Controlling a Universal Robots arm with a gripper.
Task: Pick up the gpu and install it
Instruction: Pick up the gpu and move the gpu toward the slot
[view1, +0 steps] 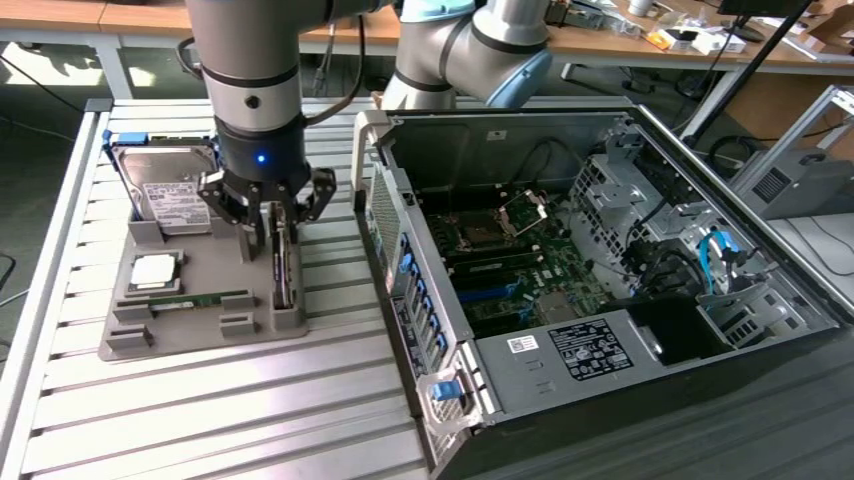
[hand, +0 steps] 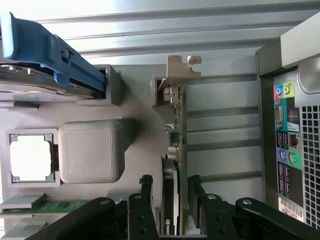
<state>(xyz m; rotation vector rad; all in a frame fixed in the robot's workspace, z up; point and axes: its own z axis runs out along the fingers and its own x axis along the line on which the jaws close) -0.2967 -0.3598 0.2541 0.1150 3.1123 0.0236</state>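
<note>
A: Any readable text?
B: Barely. The gpu (hand: 171, 195) carried a small green-and-white logo (hand: 168, 227) on its dark edge, probably the Nvidia eye mark; some letters were legible.
A: And the power supply label (view1: 594, 350)?
B: Black, with dense white print and symbols, all too small to read. The small white sticker (view1: 521, 343) beside it was the same.
A: The hard drive label (view1: 171, 203)?
B: White, print unreadable. The rear case sticker (hand: 291, 209) had dark lines on white, and no numbers came through.
</note>
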